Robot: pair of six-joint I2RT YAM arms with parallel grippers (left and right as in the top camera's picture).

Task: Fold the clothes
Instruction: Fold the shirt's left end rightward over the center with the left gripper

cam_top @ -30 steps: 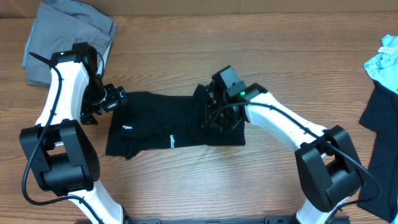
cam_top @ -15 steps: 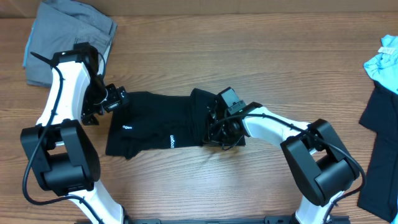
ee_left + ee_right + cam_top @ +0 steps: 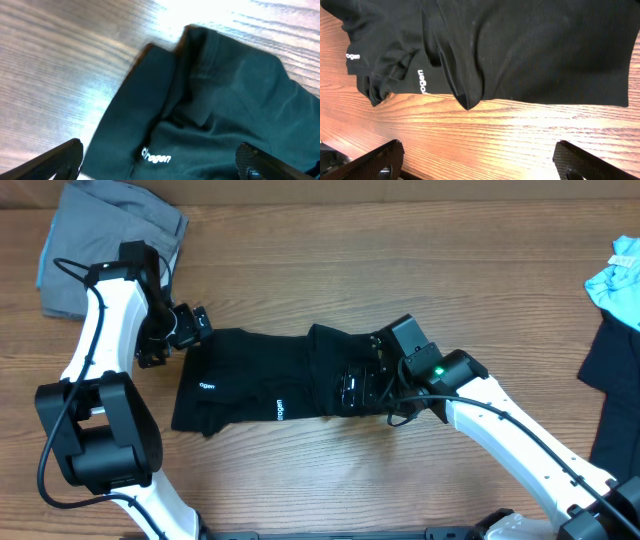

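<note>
A black shirt (image 3: 270,380) with small white logo prints lies folded into a long band at the middle of the table, its right end doubled over to the left. My left gripper (image 3: 180,335) hovers open over the shirt's top-left corner. In the left wrist view, the shirt (image 3: 215,95) and one logo show between the spread fingers of the left gripper (image 3: 160,167). My right gripper (image 3: 372,380) is open at the shirt's right end and holds nothing. The right wrist view has bare wood between the fingers of the right gripper (image 3: 480,167), with the shirt (image 3: 520,50) beyond them.
A grey garment (image 3: 110,235) lies at the back left corner, close to the left arm. At the right edge are a light blue garment (image 3: 618,280) and a black garment (image 3: 612,390). Bare wooden table (image 3: 330,480) runs along the front.
My right gripper has opened, let go of the shirt's folded-over right end and drawn back to the right. The left gripper has shifted slightly toward the back.
</note>
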